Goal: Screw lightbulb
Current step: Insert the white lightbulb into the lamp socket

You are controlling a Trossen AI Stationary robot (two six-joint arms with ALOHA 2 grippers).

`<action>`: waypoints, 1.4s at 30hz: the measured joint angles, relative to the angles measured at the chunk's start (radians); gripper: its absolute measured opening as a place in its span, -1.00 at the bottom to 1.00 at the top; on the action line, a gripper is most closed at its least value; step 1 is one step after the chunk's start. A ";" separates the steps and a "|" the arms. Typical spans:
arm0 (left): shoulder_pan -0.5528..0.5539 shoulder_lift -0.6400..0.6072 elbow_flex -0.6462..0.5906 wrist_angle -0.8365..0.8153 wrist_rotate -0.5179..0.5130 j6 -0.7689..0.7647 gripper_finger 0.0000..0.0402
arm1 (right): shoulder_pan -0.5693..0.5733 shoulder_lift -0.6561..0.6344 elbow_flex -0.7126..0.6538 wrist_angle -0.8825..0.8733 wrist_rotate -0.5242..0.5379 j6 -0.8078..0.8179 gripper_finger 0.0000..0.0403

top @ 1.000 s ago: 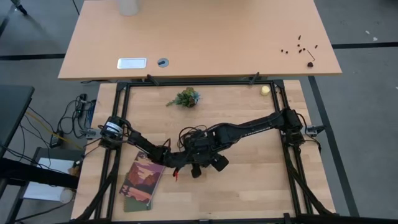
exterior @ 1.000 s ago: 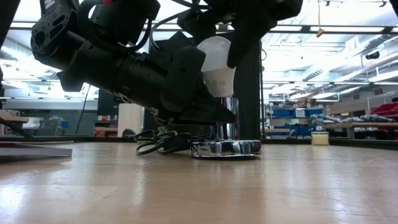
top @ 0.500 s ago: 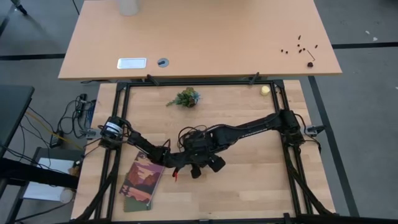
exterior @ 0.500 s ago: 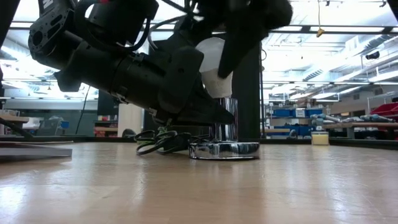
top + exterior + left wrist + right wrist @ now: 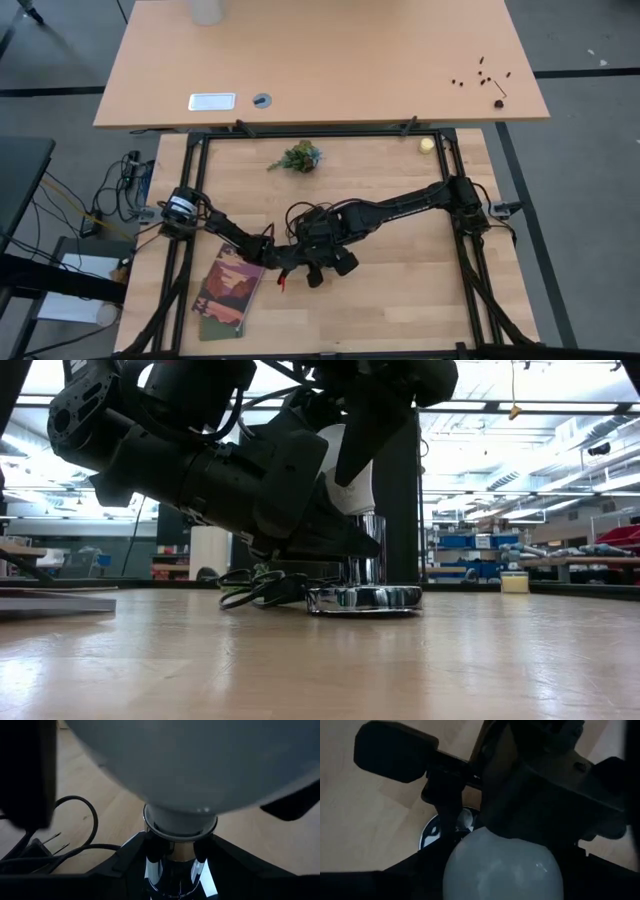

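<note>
Lying flat at the left of the pale wooden counter (image 5: 400, 290): a printed booklet with a reddish and green cover (image 5: 226, 290). Reaching in from the left frame post toward the counter's middle: the dark left arm, its left tool (image 5: 175, 857) low beside the socket, fingers (image 5: 125, 862) set on either side of the shiny chrome stem (image 5: 176, 870) and clamped on it. Sitting upright on that stem, over the flat round silver disc (image 5: 364, 598) with its black cord (image 5: 255, 588) looping off to the left: the small white frosted pear-shaped lightbulb (image 5: 352, 488), its neck meeting the chrome collar just above the left fingers. Coming down on the lightbulb from above, in the low view: the right tool (image 5: 502, 865), dark fingers (image 5: 360, 435) spread on either side of the white globe and close against it; cannot tell whether pressed on the glass or just clear of it. Stretching back from there to the right frame post: the dark right arm. Farther back on the counter, near the far edge: a small green plant sprig (image 5: 297, 157), and toward the far right corner a small pale yellow round object (image 5: 427, 145).
</note>
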State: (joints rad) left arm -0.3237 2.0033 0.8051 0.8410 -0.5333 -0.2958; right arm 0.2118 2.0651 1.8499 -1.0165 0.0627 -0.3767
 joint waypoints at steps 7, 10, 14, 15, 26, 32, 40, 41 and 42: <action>0.000 0.000 0.000 -0.002 -0.001 -0.001 -0.06 | 0.001 -0.016 0.002 -0.042 0.024 0.136 0.42; 0.001 0.000 0.000 -0.002 -0.008 -0.001 -0.06 | 0.002 -0.041 0.002 -0.051 0.021 0.163 0.42; 0.002 0.000 0.000 -0.003 -0.022 0.000 -0.06 | 0.003 -0.074 0.002 -0.055 0.013 0.196 0.41; 0.002 0.000 0.000 -0.003 -0.022 0.000 -0.06 | 0.002 -0.079 0.002 -0.054 0.013 0.205 0.41; 0.002 0.000 0.000 -0.001 -0.021 0.001 -0.06 | -0.027 -0.087 0.001 -0.013 0.045 0.262 0.41; 0.002 0.000 0.000 -0.001 -0.018 0.001 -0.06 | -0.040 -0.090 -0.047 0.004 0.045 0.271 0.41; 0.001 0.000 -0.001 -0.002 -0.018 0.000 -0.06 | -0.039 -0.090 -0.140 0.098 0.035 0.273 0.41; 0.001 0.000 -0.001 -0.002 -0.014 0.000 -0.06 | -0.037 -0.090 -0.150 0.101 0.038 0.273 0.41; 0.001 0.000 -0.001 -0.004 -0.012 0.001 -0.06 | -0.034 -0.090 -0.160 0.109 0.041 0.273 0.41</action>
State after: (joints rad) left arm -0.3229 2.0033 0.8040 0.8368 -0.5451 -0.2946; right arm 0.1778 1.9747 1.6901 -0.9073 0.1040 -0.1036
